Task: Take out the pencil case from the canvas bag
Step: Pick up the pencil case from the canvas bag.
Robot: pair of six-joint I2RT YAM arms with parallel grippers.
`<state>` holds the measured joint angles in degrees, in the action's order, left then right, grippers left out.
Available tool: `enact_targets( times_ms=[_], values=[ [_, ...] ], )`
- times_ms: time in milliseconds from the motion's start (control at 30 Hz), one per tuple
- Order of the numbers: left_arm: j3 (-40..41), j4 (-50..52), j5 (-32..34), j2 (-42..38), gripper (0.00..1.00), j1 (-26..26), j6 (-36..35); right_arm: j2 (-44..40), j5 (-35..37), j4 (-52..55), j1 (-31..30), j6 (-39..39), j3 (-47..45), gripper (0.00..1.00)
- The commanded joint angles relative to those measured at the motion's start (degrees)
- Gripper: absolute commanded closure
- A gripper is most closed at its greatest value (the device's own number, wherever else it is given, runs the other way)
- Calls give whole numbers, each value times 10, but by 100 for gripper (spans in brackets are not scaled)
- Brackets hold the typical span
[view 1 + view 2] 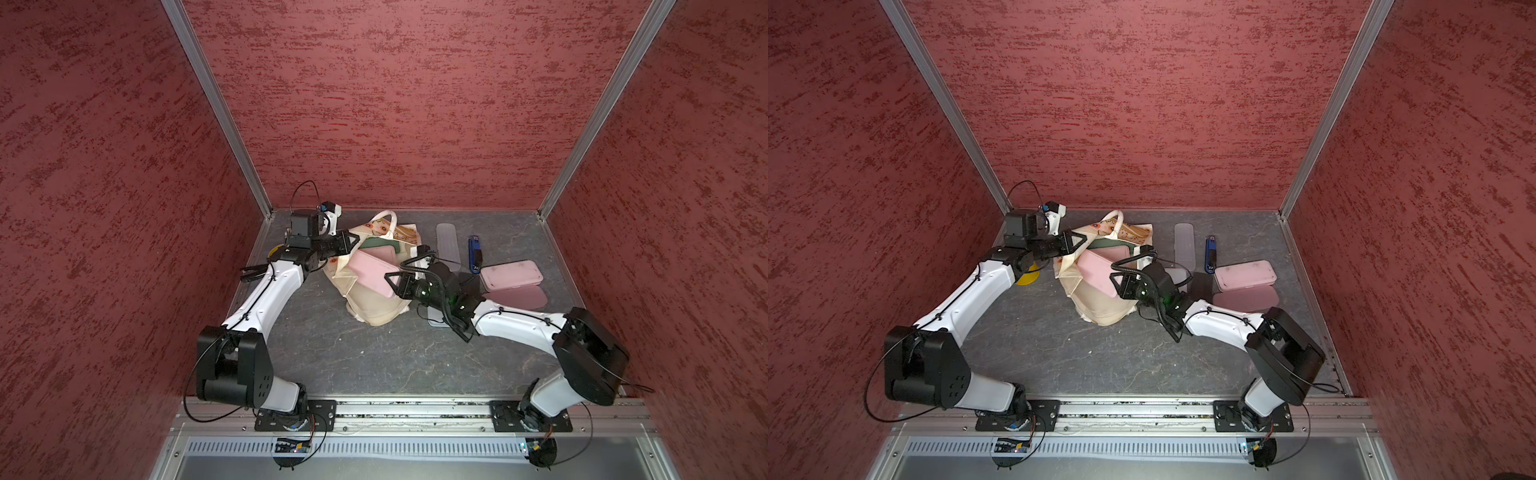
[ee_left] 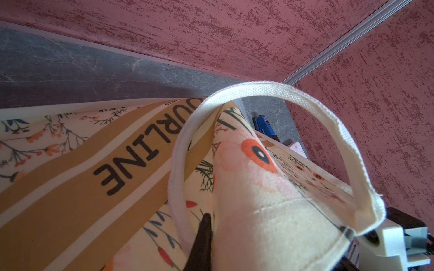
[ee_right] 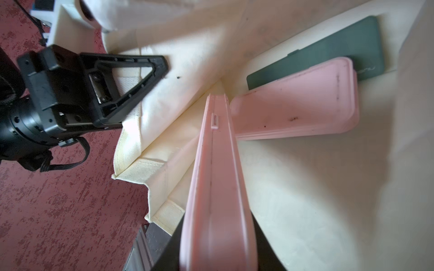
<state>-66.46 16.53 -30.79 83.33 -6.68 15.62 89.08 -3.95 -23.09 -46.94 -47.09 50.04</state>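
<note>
Currently the right gripper (image 1: 395, 284) grips the pencil case (image 1: 368, 272) by its near edge — the case slants partly out of the canvas bag (image 1: 374, 309) mouth. The left gripper (image 1: 352, 243) is clamped on the bag rim; bare table (image 1: 353, 365) spreads in front.

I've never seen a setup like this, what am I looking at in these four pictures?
This robot has a left arm and a right arm mounted at the edge of a grey table, each ending in a two-fingered gripper. Two pictures look down from overhead and are nearly identical; the other two come from cameras on the arms' wrists. On the table sits a cream canvas bag. The left gripper is shut on the bag's rim. The right gripper is clamped on a pink pencil case sticking out of the bag's mouth. Its wrist camera shows another pink case and a dark green case inside. Beside the bag lie a pink box, a blue tool and a clear plastic piece.
</note>
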Motion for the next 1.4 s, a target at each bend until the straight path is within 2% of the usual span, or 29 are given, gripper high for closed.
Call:
enact_targets(
  times_ms=[0,400,1100,1367],
  values=[
    [-11,8,8,1,100,10,-3,-37,43,-14,2,27,-5,80],
    [-11,7,5,-1,100,15,-2,-116,108,1,2,65,-10,83],
    [-10,7,6,-7,100,15,-1,-277,336,49,9,74,-56,100],
    [-10,7,5,-4,100,15,0,-301,347,50,13,67,-74,100]
  ],
)
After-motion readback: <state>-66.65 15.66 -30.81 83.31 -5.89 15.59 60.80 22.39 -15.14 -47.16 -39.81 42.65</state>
